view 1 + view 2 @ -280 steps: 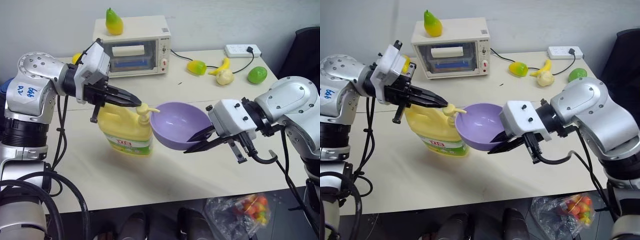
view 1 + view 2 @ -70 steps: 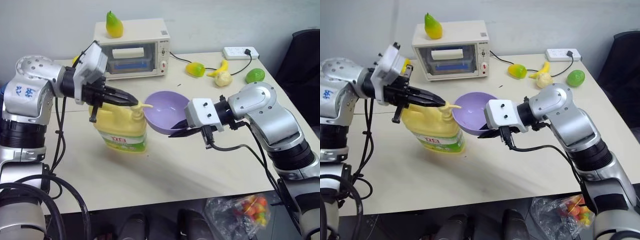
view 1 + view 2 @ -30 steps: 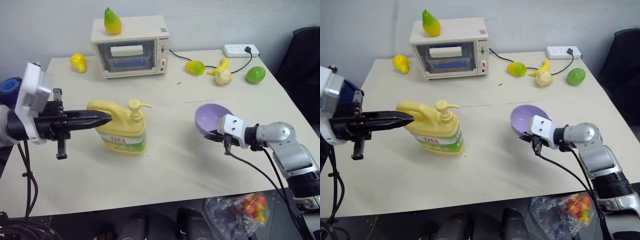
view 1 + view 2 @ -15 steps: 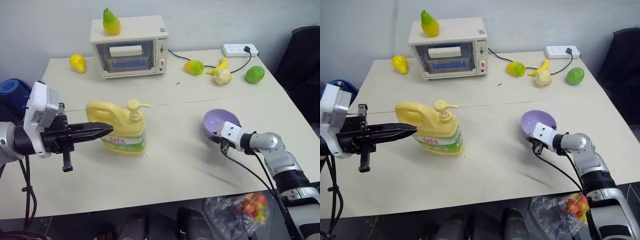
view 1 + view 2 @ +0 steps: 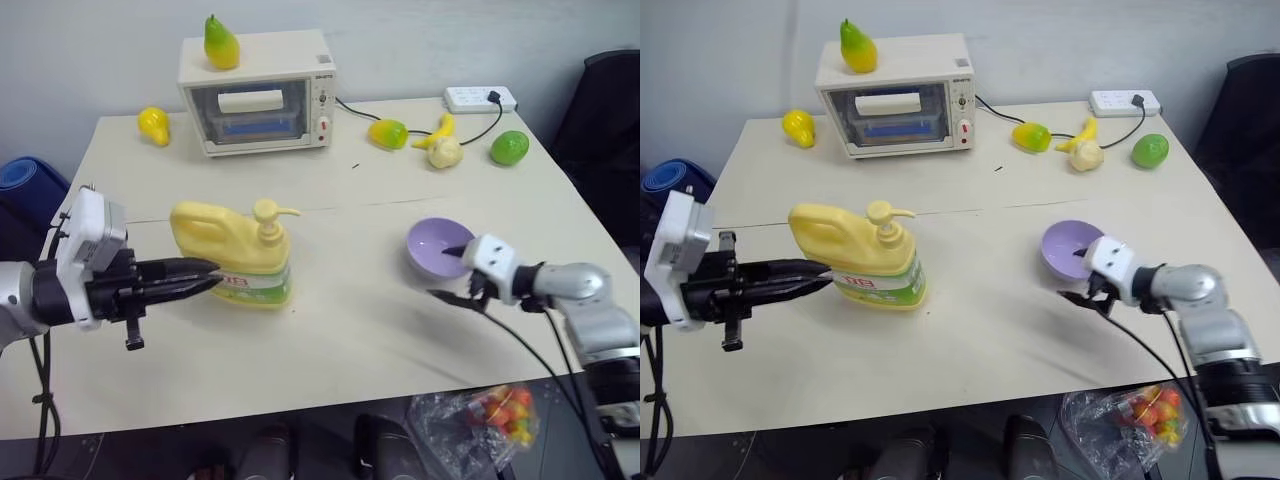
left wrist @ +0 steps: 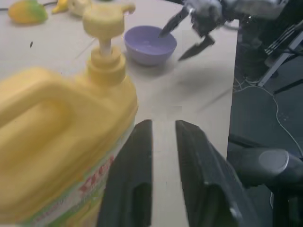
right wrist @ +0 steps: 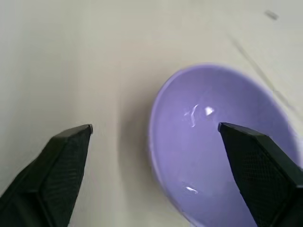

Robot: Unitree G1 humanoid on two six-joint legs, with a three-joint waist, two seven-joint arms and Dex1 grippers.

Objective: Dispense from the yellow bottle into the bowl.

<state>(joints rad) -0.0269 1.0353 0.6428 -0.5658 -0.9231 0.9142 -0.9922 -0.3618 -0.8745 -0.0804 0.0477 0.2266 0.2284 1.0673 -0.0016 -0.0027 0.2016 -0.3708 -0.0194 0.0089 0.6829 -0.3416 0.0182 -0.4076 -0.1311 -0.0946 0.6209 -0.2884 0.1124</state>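
The yellow bottle point(image 5: 235, 255) stands upright left of the table's middle, with its pump nozzle point(image 5: 268, 211) pointing right toward the bowl. My left gripper point(image 5: 208, 272) lies level at the bottle's lower left side, by the label. Its fingers point(image 6: 137, 156) are open by a narrow gap with nothing between them. The lavender bowl point(image 5: 432, 243) sits on the table at the right. My right gripper point(image 5: 440, 272) is wide open at the bowl's near right edge. One finger point(image 7: 258, 161) reaches over the bowl's inside and the other point(image 7: 57, 161) is over bare table.
A toaster oven point(image 5: 256, 95) with a toy pear point(image 5: 220, 42) on top stands at the back. Toy fruits point(image 5: 445, 150) and a power strip point(image 5: 482, 98) lie at the back right, and a yellow fruit point(image 5: 153, 123) at the back left. A bag point(image 5: 490, 415) lies on the floor.
My right gripper has opened wide off the bowl's rim and drawn back to the right. My left gripper has sunk a little and parted its fingers slightly. Bottle and bowl stay put.
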